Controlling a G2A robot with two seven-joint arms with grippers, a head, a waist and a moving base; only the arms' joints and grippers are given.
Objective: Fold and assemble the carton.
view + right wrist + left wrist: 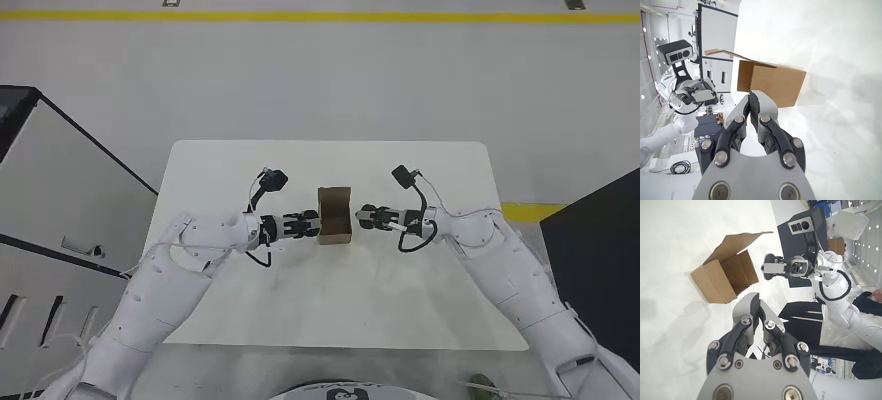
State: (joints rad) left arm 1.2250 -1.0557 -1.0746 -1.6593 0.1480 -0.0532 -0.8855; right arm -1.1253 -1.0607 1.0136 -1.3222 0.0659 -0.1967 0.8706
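The smooth white rectangular table with rounded corners lay beneath both my arms. The brown corrugated cardboard carton stood on it between my grippers. It was squared into a box with its mouth open, and one thin flat flap stuck out from the rim. My left gripper hung just beside one wall, its ribbed black rubber pads pressed together on nothing. My right gripper sat just off the opposite wall, its pads likewise closed and empty.
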